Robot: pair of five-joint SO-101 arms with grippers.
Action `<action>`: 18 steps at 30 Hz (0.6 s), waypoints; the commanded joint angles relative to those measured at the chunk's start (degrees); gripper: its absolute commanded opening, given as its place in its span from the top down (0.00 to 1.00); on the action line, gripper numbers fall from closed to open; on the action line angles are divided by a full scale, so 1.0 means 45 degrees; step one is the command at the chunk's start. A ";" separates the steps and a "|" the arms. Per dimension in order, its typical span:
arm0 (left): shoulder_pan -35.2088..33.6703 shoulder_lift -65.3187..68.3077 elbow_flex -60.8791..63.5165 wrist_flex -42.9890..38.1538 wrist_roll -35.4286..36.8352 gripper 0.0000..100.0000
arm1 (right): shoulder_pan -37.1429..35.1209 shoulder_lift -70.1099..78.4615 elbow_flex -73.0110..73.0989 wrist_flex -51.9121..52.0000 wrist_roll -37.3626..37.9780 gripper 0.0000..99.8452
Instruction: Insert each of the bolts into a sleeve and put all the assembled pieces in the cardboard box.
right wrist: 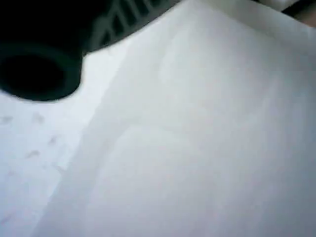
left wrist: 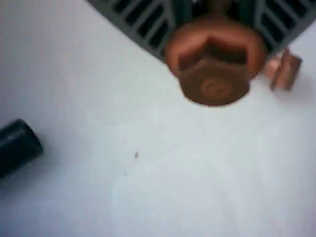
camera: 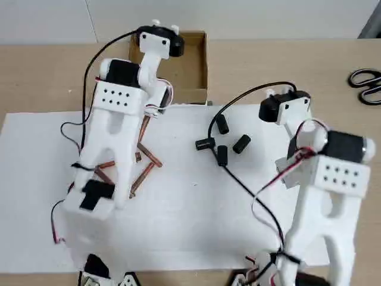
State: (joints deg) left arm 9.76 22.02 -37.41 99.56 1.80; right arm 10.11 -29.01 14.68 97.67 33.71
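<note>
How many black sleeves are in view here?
5. Four lie on the white sheet between the arms: far sleeve, left sleeve, right sleeve, near sleeve. The fifth sleeve seems held in the right gripper. Arms may hide others.

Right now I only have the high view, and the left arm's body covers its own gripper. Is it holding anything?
Observer: Yes. In the left wrist view, the left gripper is clamped on a copper bolt, which is lifted off the paper with its hex head toward the camera.
Operator: And the right arm, is it carrying a part too?
Observer: It seems so. In the right wrist view, a black sleeve sits against the ribbed jaw of the right gripper, with its open bore facing the camera.
</note>
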 commanded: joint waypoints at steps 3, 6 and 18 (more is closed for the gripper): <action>0.0098 -0.3106 0.1748 0.0195 0.0586 1.00 | -0.0420 -0.1260 -0.0078 0.0147 -0.0723 1.00; 0.0313 -0.4825 0.2217 0.0195 0.1309 1.00 | -0.0830 -0.2022 -0.0117 0.0147 -0.1426 1.00; 0.0742 -1.0491 0.7121 -0.2208 0.3888 1.00 | -0.3038 -0.7492 0.4962 -0.5382 -0.3556 1.00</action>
State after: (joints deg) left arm 13.10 -18.77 -10.86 94.02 16.92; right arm -1.49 -56.26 31.12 79.91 18.59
